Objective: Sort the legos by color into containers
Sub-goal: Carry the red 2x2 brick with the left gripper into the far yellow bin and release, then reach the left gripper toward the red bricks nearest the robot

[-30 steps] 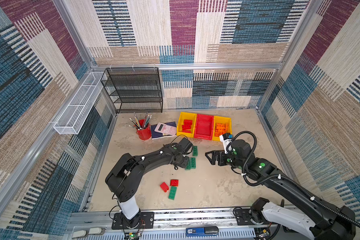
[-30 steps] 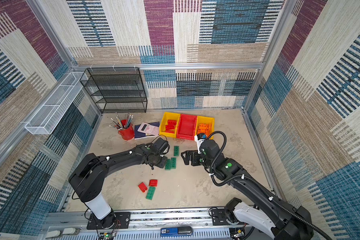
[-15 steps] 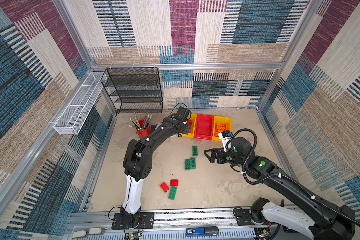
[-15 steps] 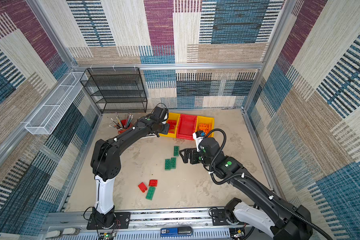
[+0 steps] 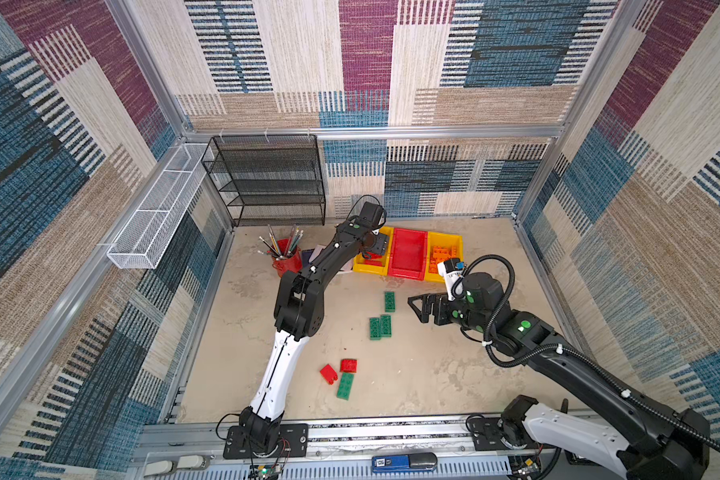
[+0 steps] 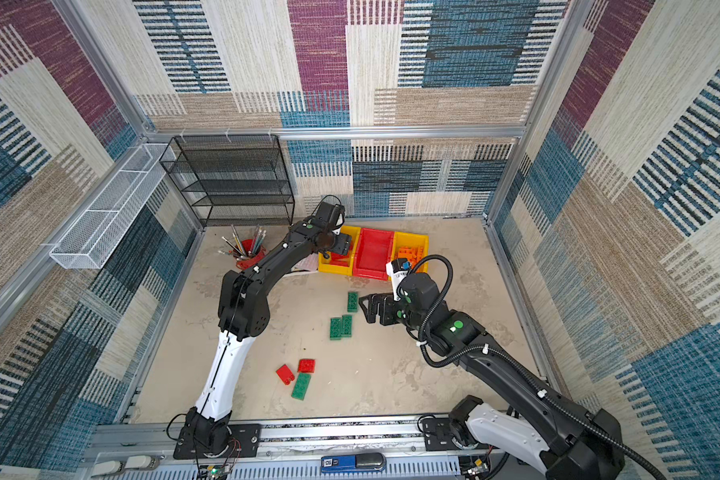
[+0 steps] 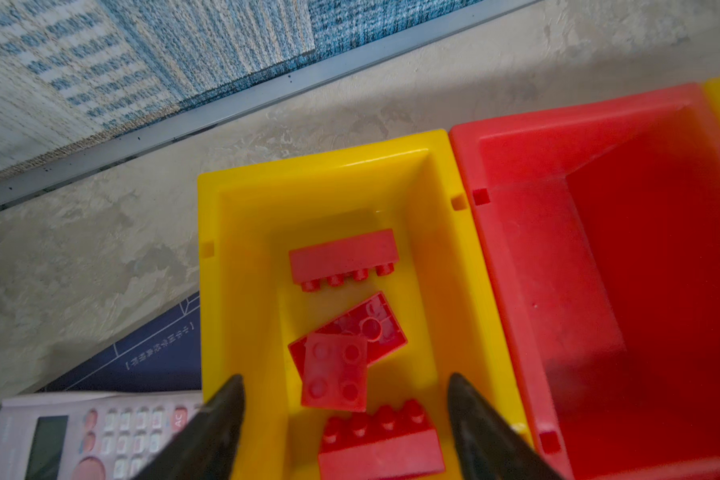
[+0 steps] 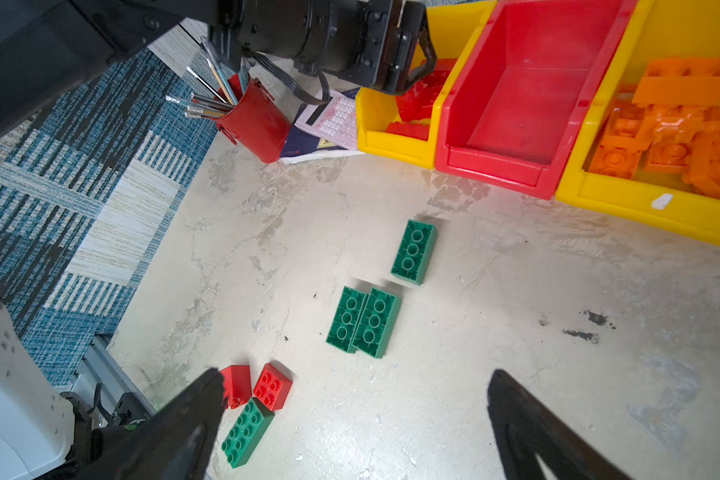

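Right end effector (image 5: 415,308) hangs spread and empty. I have the left end effector (image 7: 345,376), also spread, over the left yellow bin (image 7: 316,166) of 3 containers (image 5: 408,272). 4 red legos (image 7: 344,257) show inside it.

Right arm is nearer the loose legos. The closest green lego (image 5: 389,301) lies just off its fingertips, long axis pointing toward the containers.

On the table (image 5: 433,374) I count 4 green legos and 2 red (image 5: 348,365).

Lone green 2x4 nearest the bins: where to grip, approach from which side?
Pinch the lone green brick across its short width, on the two long side walls at mid-length, coming straight down. It lies flat, hollow side up, nothing touching its long sides; the green pair lies past one end. The open right gripper is nearest.
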